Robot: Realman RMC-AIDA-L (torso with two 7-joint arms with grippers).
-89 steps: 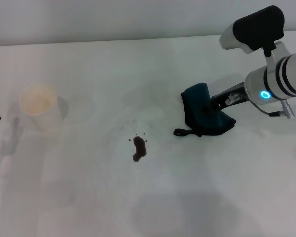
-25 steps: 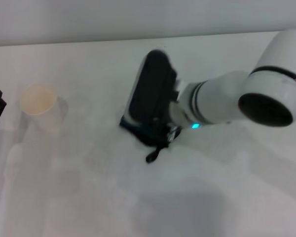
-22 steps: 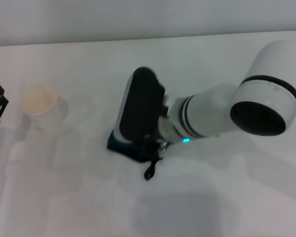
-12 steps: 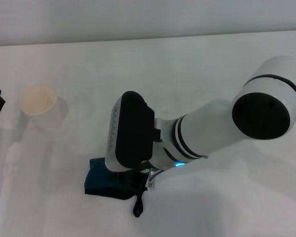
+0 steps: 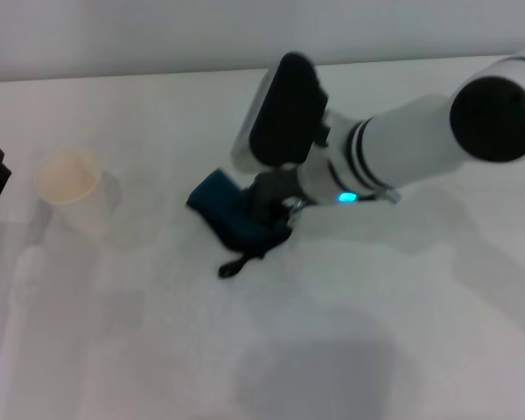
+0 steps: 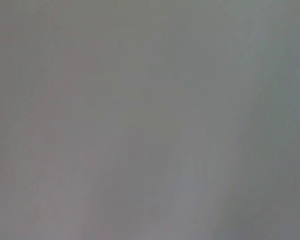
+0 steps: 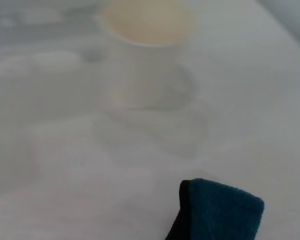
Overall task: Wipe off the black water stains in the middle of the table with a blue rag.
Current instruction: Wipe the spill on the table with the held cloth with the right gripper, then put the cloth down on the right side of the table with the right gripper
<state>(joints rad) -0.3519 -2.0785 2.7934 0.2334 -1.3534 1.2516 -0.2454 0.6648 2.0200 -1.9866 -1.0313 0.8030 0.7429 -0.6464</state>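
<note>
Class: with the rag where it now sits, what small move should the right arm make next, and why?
Probably lift the rag off the table to check. The right pincer holds it mid-table, and no stain shows around it; anything left would be hidden underneath.

Paper cup (image 5: 67,179) sole obstacle, left on table (image 5: 376,332), well apart from rag (image 5: 232,214).

A white paper cup (image 5: 67,184) stands upright and open-topped toward the surface's left side.
</note>
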